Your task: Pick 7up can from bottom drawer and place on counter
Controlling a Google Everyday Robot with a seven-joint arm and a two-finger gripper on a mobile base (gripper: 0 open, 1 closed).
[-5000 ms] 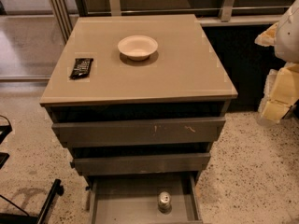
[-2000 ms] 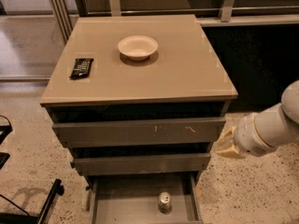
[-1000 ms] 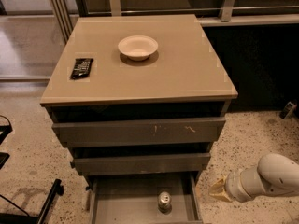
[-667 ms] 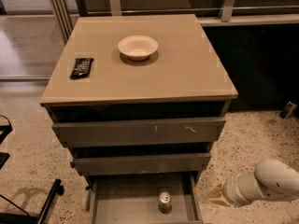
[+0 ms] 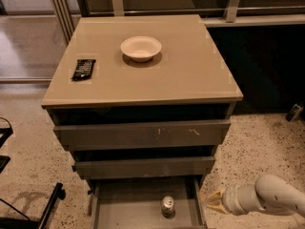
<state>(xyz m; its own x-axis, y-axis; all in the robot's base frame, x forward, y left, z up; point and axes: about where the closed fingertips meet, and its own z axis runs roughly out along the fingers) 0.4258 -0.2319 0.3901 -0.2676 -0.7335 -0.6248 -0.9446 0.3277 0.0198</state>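
Pincer [image 5: 214, 200] low at right, just outside the bottom drawer [image 5: 124, 209], beside its right wall; open or closed, cannot tell. 7up can [image 5: 167, 206] upright inside, near end, right of centre. Risk: clipping that wall, or toppling the can on a sideways reach. Tabletop [image 5: 190, 75] well above.

Nothing here can be read: no text, brand or number. The dark packet [image 5: 83, 69] near the left edge of the tabletop [image 5: 190, 75] has markings on its wrapper, but they cannot be made out. The drink can [image 5: 167, 206] standing in the open bottom drawer [image 5: 124, 209] shows its silver top and part of its side, with no label in sight. The pincer [image 5: 213, 200], low at the near right just beside that drawer, shows no legible marking.
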